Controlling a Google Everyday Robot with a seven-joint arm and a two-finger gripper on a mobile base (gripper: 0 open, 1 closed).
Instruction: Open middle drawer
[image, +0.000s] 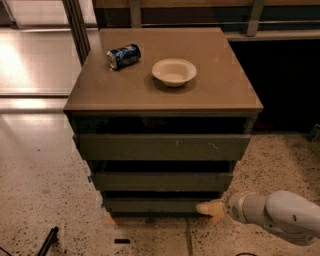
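End effector (210, 208) sits low at the near right, its pale tip at the right end of the bottom drawer (155, 205). Wide or narrow, I cannot tell. The middle drawer (162, 181) is one level above and looks shut. The danger is catching the wrong front and pulling the bottom one. There's no handle, so a slip looks likely, and a jerk could rattle the bowl (174, 72) and can (123, 55) on the table (220, 90).
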